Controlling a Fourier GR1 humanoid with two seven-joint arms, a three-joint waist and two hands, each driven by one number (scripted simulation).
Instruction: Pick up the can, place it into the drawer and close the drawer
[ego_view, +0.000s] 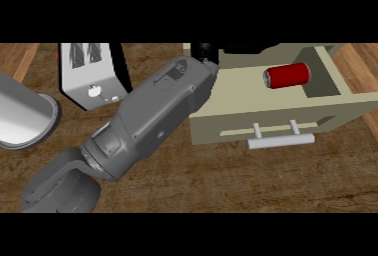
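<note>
Two of the three steps look done to us: the can (288, 76) is picked and placed, and only the closing is left. The red can lies on its side inside the drawer (238, 89), toward its right end, resting on the drawer's pale floor and held by nothing. The drawer stands pulled out over the wooden counter (221, 185), its front panel facing us, with the light bar handle (280, 140) sticking out from that panel.

We see one arm only. Its grey forearm (155, 115) comes in from the lower left and runs up on a slant to the drawer's back left corner. The left hand (204, 50) shows only as a small black patch at that corner, well apart from the can. Most of it is cut off by the top edge of the picture, so we cannot tell whether it is released or clenched. The right hand is out of view.

What is left, as we judge it, is to bring a hand round to the front panel or the handle and push the drawer in until it is flush. The arm now lies along the drawer's left side, so it would need to clear that side first.

Off to the left, a shiny metal cylinder (22, 115) and a white appliance (88, 75) stand on the counter, clear of the drawer's path.
</note>
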